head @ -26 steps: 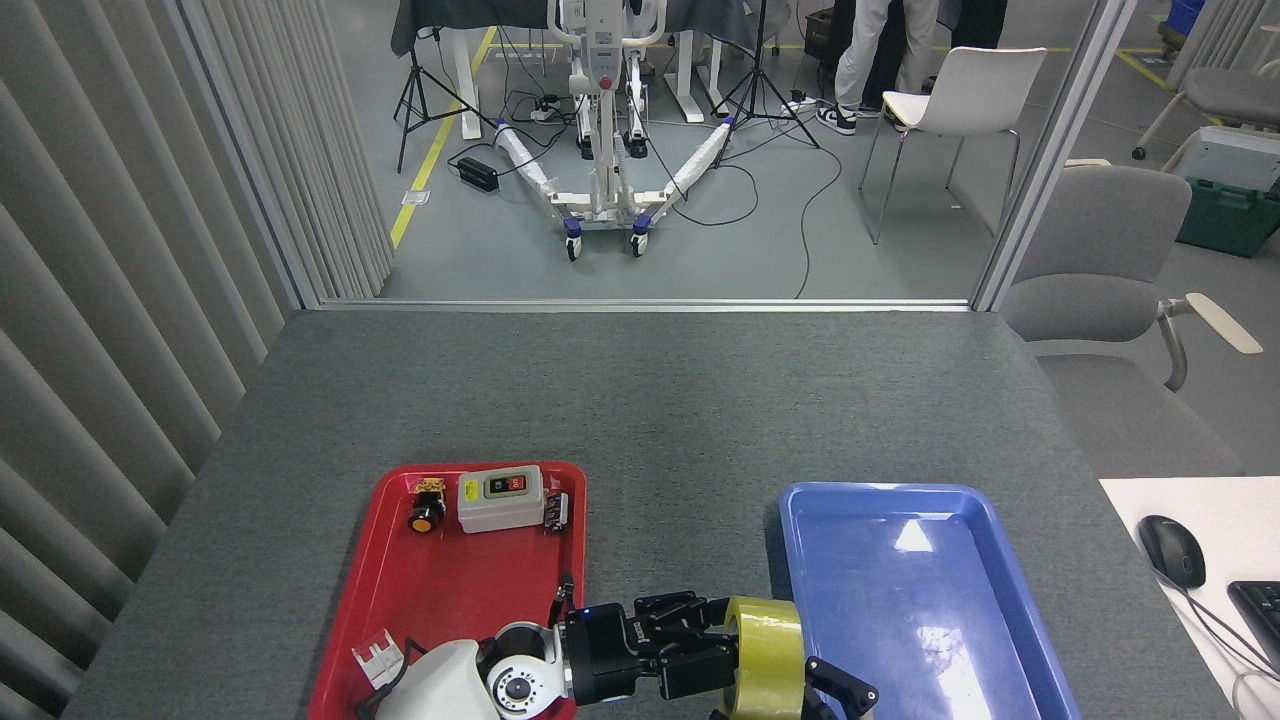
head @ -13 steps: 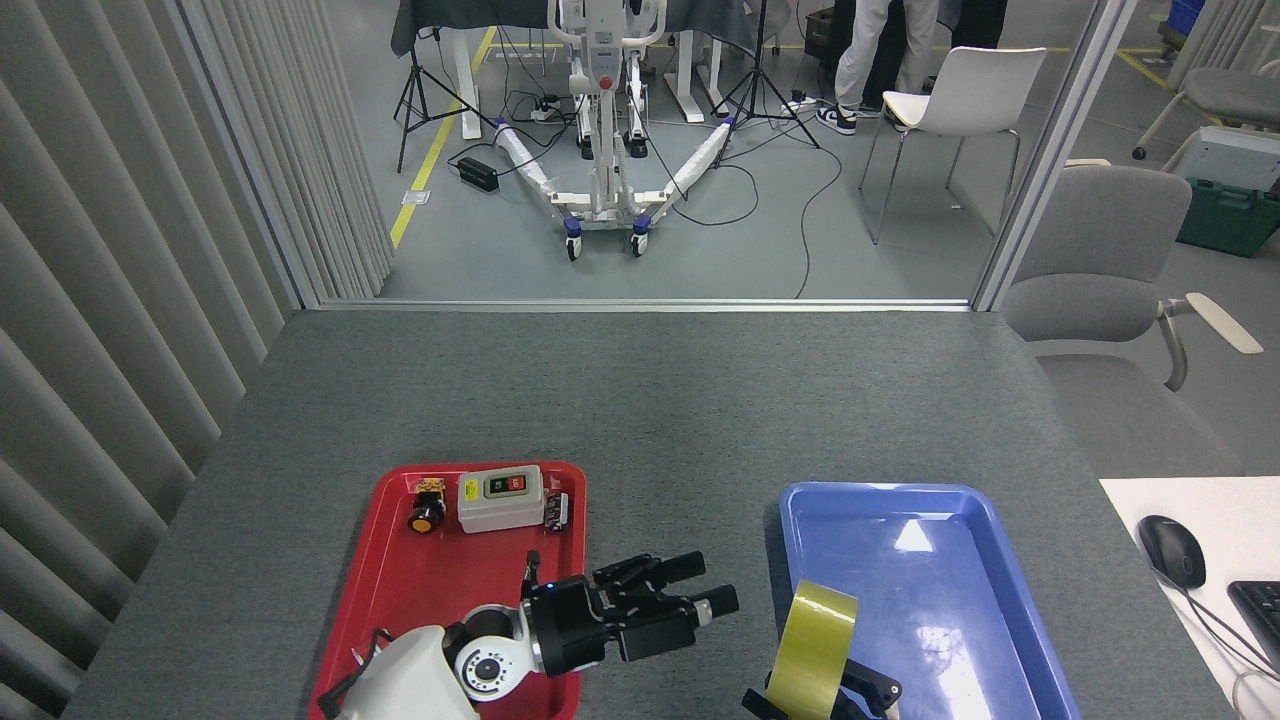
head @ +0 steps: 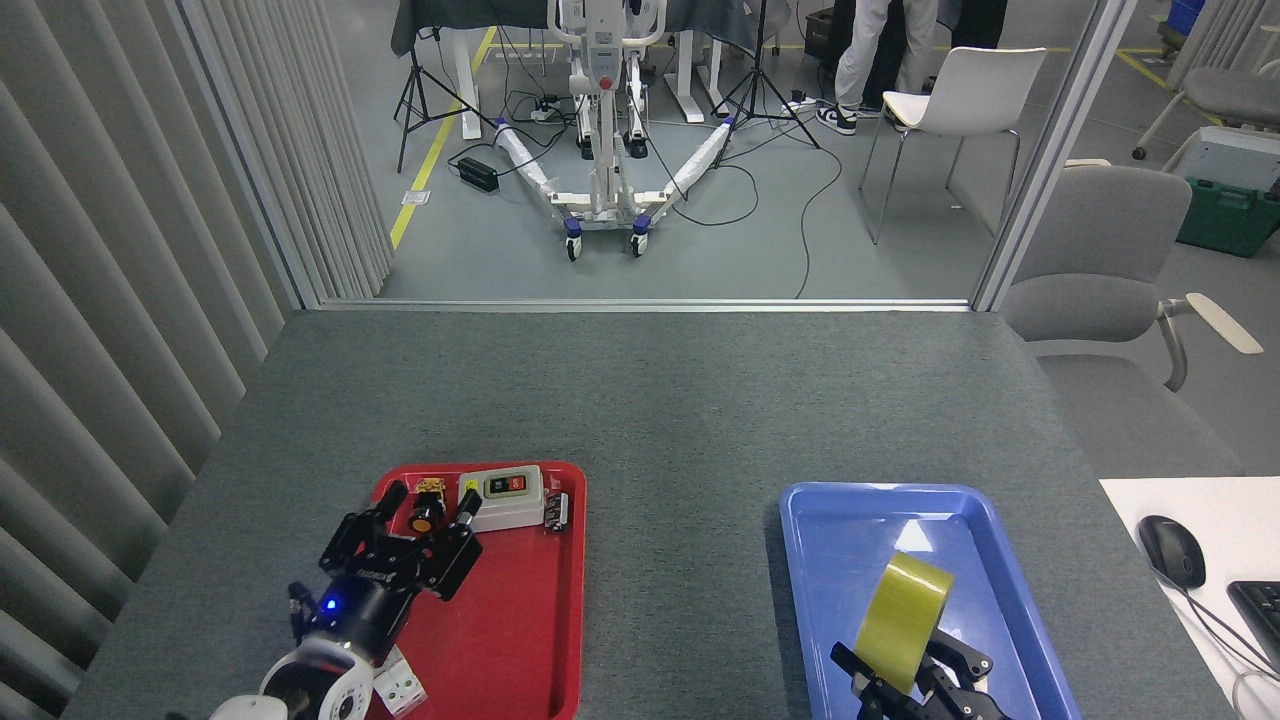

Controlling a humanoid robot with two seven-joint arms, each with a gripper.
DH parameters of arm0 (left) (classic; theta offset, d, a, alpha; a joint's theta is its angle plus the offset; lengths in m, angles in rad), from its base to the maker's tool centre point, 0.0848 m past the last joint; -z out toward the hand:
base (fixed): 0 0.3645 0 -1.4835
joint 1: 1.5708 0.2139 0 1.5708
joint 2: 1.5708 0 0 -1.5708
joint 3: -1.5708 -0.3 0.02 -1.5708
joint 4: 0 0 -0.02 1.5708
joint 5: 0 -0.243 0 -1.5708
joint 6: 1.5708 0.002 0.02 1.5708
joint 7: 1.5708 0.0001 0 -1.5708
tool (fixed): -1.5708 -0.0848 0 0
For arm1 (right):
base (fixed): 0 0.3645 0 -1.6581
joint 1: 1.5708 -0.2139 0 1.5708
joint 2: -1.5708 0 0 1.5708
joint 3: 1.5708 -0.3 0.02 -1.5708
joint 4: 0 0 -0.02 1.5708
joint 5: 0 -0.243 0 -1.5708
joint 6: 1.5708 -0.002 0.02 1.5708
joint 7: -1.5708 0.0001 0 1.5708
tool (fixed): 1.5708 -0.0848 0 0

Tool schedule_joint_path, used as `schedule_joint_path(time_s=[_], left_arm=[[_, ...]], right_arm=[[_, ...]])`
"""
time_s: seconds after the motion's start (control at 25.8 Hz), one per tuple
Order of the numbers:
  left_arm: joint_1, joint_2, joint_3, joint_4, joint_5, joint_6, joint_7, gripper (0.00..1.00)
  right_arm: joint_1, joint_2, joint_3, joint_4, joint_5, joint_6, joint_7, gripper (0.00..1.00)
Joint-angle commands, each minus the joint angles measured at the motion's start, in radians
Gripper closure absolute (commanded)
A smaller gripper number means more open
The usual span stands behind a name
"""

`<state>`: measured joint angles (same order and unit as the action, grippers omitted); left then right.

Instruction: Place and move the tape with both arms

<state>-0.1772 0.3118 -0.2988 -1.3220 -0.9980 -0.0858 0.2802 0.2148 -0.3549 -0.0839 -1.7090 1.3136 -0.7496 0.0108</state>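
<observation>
The tape [head: 902, 620], a wide yellow roll standing on edge, hangs over the blue tray [head: 850, 510] near its front. My right gripper [head: 915, 672] comes up from the bottom edge and is shut on the tape from below, its black fingers on both sides of the roll. My left gripper [head: 415, 520] is over the left side of the red tray [head: 540, 640], its black fingers spread open and empty, pointing toward the small parts at the tray's far end.
In the red tray's far end lie a grey switch box [head: 503, 496], a yellow push button [head: 427, 510] and a small black part [head: 558, 509]. A white socket block sits at its front left. A mouse [head: 1172, 550] lies on a white desk at right.
My left gripper let go of the tape and swung left across the red tray. My right gripper carried the tape rightward, over the blue tray.
</observation>
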Motion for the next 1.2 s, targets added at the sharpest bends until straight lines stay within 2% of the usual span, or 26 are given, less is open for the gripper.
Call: schedule_joint_path(time_s=[0.0, 0.08, 0.16, 0.27, 0.47, 0.62, 0.81, 1.16], left_arm=[[0.133, -0.005, 0.076, -0.091, -0.249, 0.187, 0.053, 0.01], [0.145, -0.005, 0.075, -0.122, -0.268, 0.190, 0.040, 0.01], [0.148, -0.005, 0.086, -0.134, -0.266, 0.150, 0.036, 0.01], [0.153, -0.007, 0.122, -0.131, -0.249, 0.077, 0.034, 0.01], [0.153, -0.005, 0.127, -0.122, -0.116, 0.047, 0.034, 0.01], [0.148, -0.004, 0.112, -0.097, -0.044, 0.049, 0.034, 0.01], [0.099, 0.003, 0.059, -0.054, -0.044, 0.041, 0.033, 0.01], [0.111, 0.009, 0.092, -0.040, -0.051, 0.040, -0.018, 0.01]], right_arm=[[-0.071, 0.016, 0.010, -0.012, -0.037, 0.254, 0.288, 1.00], [-0.107, 0.040, 0.044, -0.018, -0.053, 0.415, 0.452, 0.99], [-0.141, 0.036, 0.052, -0.012, -0.083, 0.526, 0.575, 0.98], [-0.176, 0.027, 0.053, 0.019, -0.085, 0.619, 0.679, 0.91], [-0.250, 0.010, 0.065, 0.095, -0.088, 0.676, 0.770, 0.90], [-0.267, 0.010, 0.073, 0.114, -0.086, 0.708, 0.831, 0.90], [-0.282, 0.010, 0.092, 0.124, -0.089, 0.754, 0.861, 0.90], [-0.324, 0.004, 0.107, 0.167, -0.120, 0.747, 0.853, 0.86]])
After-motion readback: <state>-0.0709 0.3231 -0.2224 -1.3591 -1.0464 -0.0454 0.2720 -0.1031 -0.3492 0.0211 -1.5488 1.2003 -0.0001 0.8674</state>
